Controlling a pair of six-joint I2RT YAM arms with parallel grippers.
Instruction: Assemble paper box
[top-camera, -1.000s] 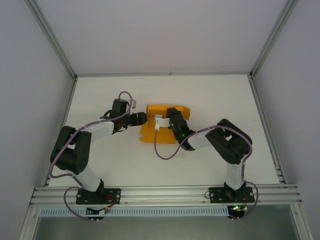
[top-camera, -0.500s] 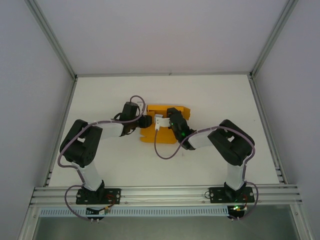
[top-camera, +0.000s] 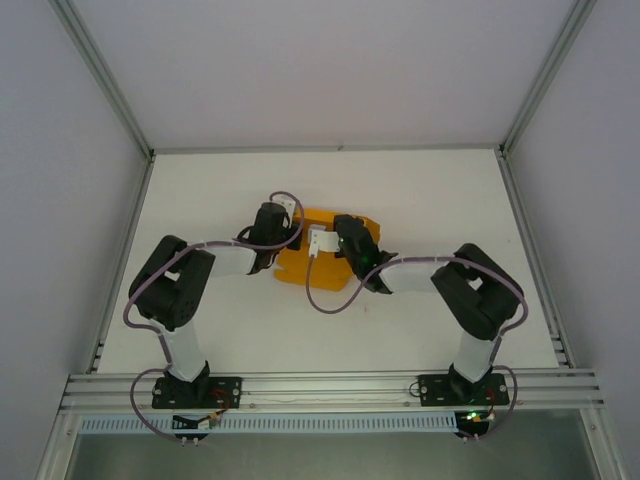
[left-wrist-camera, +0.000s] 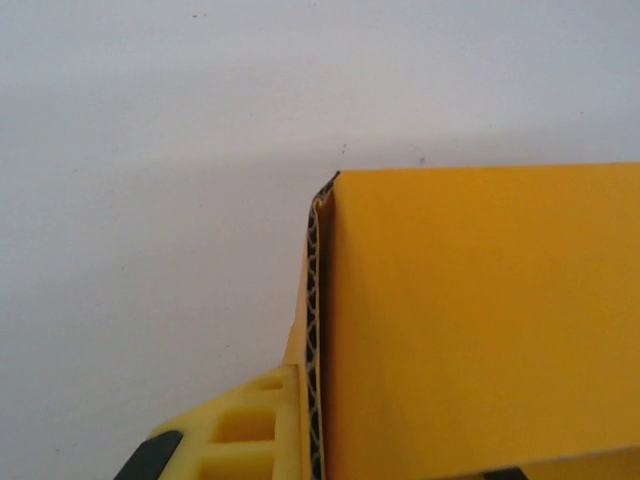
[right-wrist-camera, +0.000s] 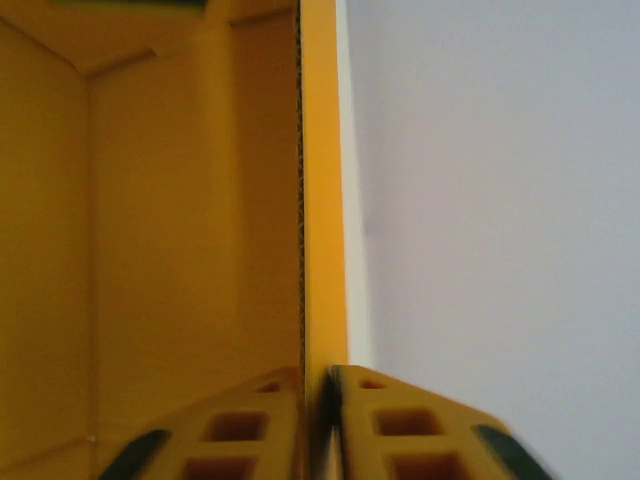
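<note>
Now L jaws up against paper box (top-camera: 325, 270), closer than before, grip unclear; R jaws opening around its wall.

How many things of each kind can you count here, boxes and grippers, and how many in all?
box: 1
grippers: 2 (left gripper, right gripper)
Total: 3

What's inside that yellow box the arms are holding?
Bare yellow walls of the box and one finger of the right hand, which is letting go of a wall. From above, that hand covers part of the inside.
</note>
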